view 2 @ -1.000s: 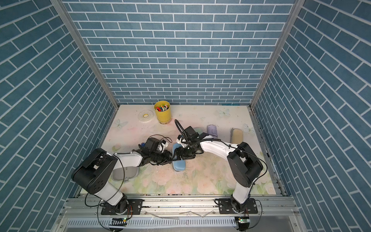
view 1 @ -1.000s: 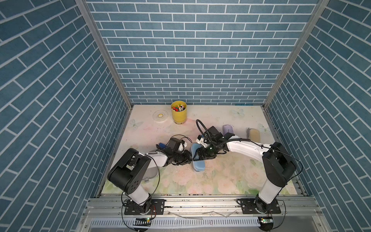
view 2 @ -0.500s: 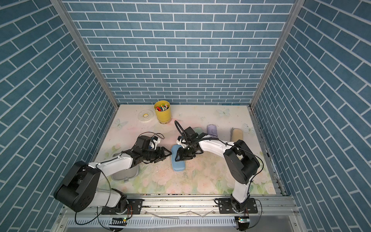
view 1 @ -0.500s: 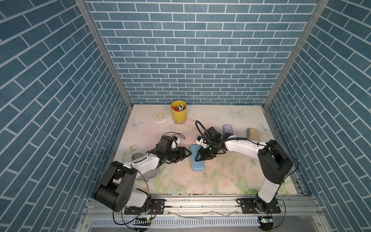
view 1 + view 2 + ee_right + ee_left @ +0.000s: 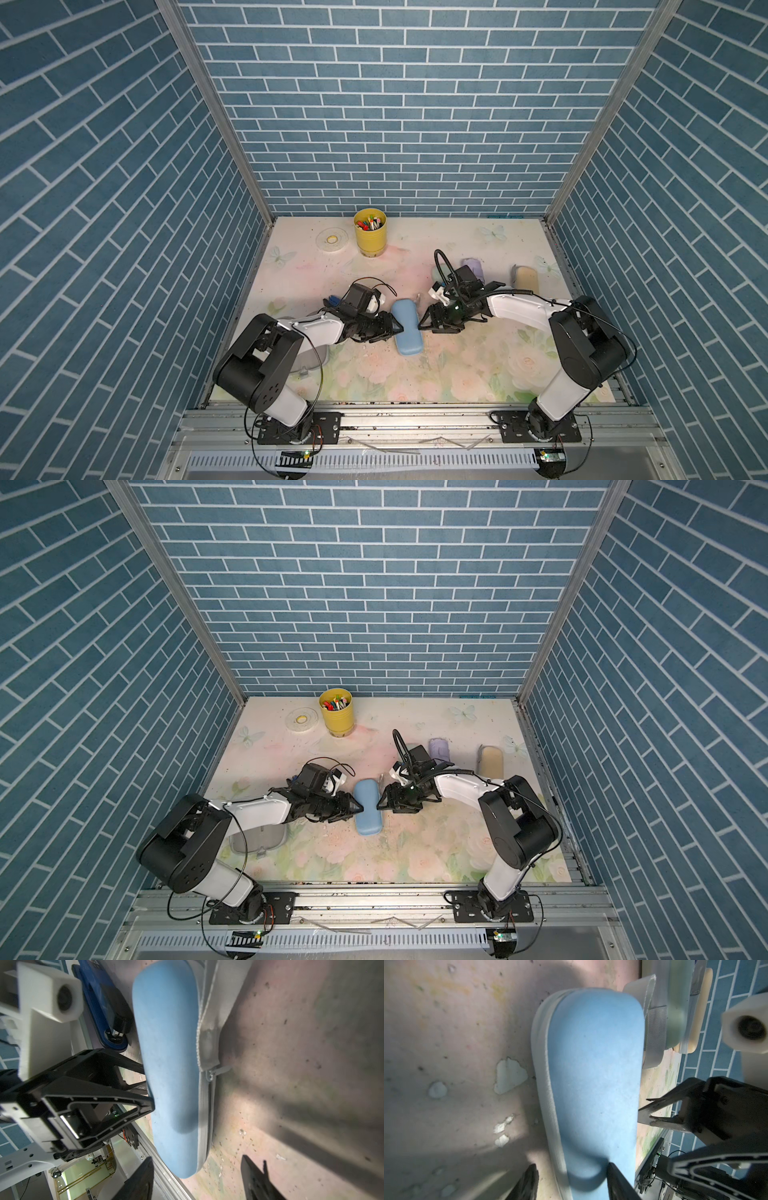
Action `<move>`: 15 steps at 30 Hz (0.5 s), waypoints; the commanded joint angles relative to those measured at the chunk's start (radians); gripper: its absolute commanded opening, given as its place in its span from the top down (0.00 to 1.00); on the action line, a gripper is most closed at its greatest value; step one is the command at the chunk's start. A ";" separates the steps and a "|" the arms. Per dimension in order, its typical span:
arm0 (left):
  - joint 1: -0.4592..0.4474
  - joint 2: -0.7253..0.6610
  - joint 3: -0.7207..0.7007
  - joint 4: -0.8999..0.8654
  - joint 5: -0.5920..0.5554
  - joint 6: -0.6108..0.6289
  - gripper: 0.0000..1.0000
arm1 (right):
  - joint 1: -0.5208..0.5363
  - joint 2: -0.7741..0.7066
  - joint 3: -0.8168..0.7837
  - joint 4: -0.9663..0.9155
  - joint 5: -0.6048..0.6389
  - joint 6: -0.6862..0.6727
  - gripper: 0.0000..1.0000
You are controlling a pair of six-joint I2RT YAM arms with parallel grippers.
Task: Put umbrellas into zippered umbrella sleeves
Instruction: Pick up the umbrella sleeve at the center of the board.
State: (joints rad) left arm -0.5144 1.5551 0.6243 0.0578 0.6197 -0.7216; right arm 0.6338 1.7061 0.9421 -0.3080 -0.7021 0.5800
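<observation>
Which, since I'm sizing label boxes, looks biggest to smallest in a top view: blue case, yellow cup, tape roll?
1. blue case, barely ahead of the next.
2. yellow cup.
3. tape roll, clearly smallest.
Cup and roll sit farther from the camera, so real sizes may differ.

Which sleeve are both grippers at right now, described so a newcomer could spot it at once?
On the floral table mat, look near the middle, where the left gripper and the right gripper point at each other. Between their tips lies the light blue sleeve. It is the only light blue case; the lilac piece and the cream case sit farther back.
</observation>
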 commanded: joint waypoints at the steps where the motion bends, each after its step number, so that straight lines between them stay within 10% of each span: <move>1: 0.016 0.040 -0.026 -0.048 -0.048 0.016 0.49 | 0.023 0.053 -0.023 0.122 -0.022 0.061 0.32; 8: 0.017 0.095 -0.084 0.073 -0.033 -0.051 0.59 | 0.074 0.132 -0.064 0.356 -0.025 0.176 0.43; 15: 0.022 0.097 -0.116 0.201 0.020 -0.120 0.61 | 0.085 0.130 -0.103 0.538 -0.007 0.260 0.77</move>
State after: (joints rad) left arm -0.4973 1.6196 0.5426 0.3023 0.7044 -0.8139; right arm 0.7044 1.8194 0.8543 0.1051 -0.7547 0.7807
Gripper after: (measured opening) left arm 0.391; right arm 0.259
